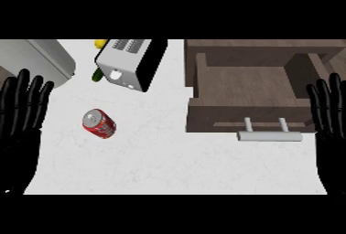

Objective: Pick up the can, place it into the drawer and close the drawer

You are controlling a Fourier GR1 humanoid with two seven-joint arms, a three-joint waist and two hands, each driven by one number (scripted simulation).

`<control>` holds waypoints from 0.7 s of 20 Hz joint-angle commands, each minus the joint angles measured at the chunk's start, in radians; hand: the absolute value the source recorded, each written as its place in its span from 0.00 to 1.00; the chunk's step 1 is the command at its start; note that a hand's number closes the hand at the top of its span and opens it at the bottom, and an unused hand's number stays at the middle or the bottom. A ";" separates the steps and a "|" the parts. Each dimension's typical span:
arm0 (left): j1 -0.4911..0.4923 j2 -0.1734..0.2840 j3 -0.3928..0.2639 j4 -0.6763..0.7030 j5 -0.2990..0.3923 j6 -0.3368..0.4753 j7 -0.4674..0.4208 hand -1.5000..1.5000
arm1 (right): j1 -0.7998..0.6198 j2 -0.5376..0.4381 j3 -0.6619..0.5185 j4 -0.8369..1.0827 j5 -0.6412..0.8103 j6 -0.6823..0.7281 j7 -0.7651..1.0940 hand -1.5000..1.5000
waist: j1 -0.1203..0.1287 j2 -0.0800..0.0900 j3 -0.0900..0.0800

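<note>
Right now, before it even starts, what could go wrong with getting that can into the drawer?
The can stands upright on the counter, so it might tip over when a hand touches it. It also sits nearer the left hand, while the open drawer is over by the right hand, so the carry is long.

1. The left hand (20, 114), at the frame's left edge, is glossy black all over, with long slender fingers (27, 87).
2. The right hand (331, 114), at the right edge, is the same black, fingers equally slim.
</note>
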 commanded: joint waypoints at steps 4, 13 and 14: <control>-0.060 0.093 -0.136 0.043 0.331 -0.390 -0.058 0.00 | -0.033 -0.011 0.015 -0.006 -0.010 0.025 -0.006 0.00 | -0.040 -0.001 -0.002; -0.041 0.497 -0.010 0.348 0.605 -0.919 -0.055 0.00 | 0.037 -0.040 -0.057 0.033 -0.066 0.019 0.214 0.00 | -0.031 0.003 0.001; -0.039 0.551 0.019 0.339 0.661 -0.967 -0.045 0.00 | 0.101 -0.023 -0.034 0.033 -0.047 0.019 0.171 0.00 | -0.022 -0.003 0.003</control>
